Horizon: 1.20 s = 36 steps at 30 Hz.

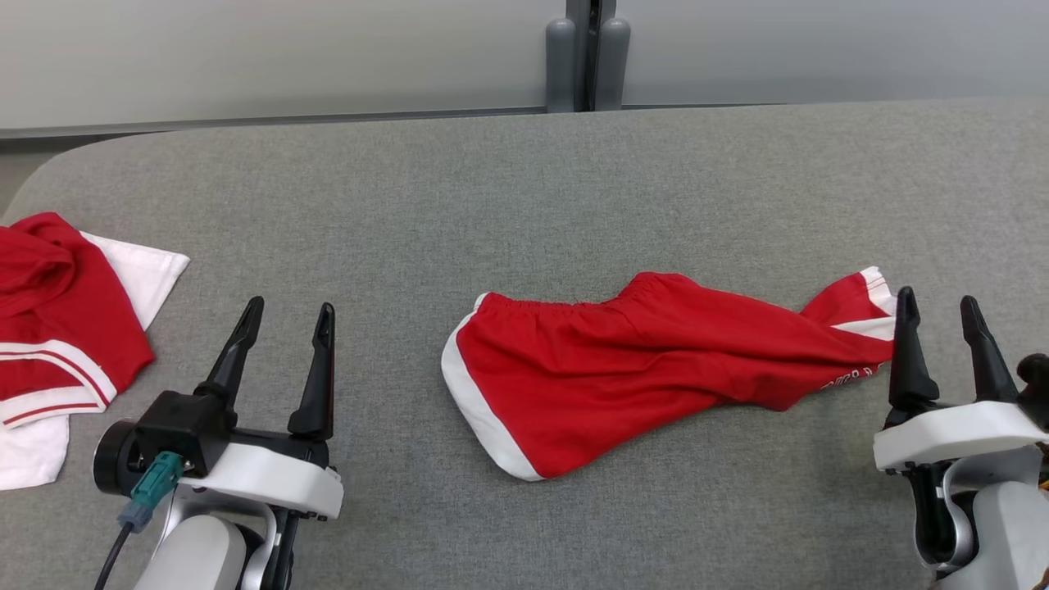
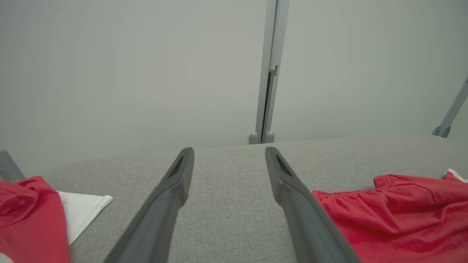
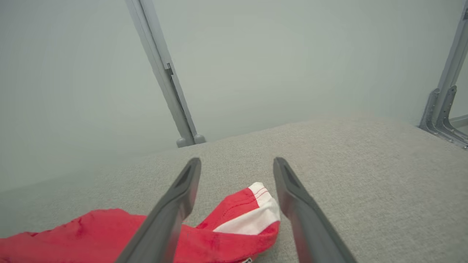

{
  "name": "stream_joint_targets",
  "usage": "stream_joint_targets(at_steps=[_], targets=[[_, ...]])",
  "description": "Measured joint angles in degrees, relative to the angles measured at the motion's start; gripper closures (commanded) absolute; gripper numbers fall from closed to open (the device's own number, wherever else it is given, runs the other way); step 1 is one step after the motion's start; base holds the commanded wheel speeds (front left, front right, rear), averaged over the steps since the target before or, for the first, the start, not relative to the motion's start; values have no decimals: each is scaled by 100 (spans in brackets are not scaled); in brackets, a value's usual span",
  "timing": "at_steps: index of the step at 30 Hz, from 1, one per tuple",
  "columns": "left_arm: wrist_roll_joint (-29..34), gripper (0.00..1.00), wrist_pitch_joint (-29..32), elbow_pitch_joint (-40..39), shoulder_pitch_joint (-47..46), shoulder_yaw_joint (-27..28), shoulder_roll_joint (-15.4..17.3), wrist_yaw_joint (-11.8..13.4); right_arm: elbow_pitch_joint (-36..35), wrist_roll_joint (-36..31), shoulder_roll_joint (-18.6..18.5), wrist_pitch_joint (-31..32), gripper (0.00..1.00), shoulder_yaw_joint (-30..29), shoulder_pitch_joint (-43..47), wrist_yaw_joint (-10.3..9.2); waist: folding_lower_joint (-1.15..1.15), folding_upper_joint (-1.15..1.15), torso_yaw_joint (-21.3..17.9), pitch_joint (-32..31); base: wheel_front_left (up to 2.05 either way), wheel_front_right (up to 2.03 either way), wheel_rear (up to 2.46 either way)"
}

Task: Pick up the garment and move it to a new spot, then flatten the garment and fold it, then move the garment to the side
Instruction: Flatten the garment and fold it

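Note:
The garment is a pair of red shorts with white trim, lying loosely stretched out and creased across the middle of the grey padded table. My right gripper stands open at the garment's right end, its left finger against the white-striped leg hem. In the right wrist view that hem lies on the table between and below the spread fingers of the right gripper, not pinched. My left gripper is open over bare table, left of the shorts. The left wrist view shows the left gripper empty, with the waistband to its right.
A second red and white garment lies bunched at the table's left edge, also in the left wrist view. A grey wall with a vertical post runs behind the table's far edge.

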Motion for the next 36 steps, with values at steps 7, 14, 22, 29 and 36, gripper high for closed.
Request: stream_joint_targets(at_steps=[7, 14, 22, 29, 36], targets=[[-10, 0, -16, 0, 174, 11, 15, 66, -981, -404, -100, 513, 0, 609, 287, 0, 0, 0, -64, -222, 0, 0, 0], [-40, 0, 7, -8, 338, -11, 55, 118, -1627, -481, -148, 956, 0, 1123, 773, 0, 0, 0, -116, -394, 0, 0, 0], [-92, 0, 60, -84, 617, 11, 102, 242, -2046, -508, -99, 1214, 0, 1291, 1199, 0, 0, 0, -204, -593, 0, 0, 0], [-102, 0, 120, -169, 698, 9, 164, 297, -2116, -486, -83, 1252, 0, 1252, 1266, 0, 0, 0, -202, -646, 0, 0, 0], [-141, 0, 169, -227, 758, 2, 189, 352, -2121, -482, -49, 1252, 0, 1234, 1289, 0, 0, 0, -200, -655, 0, 0, 0]])
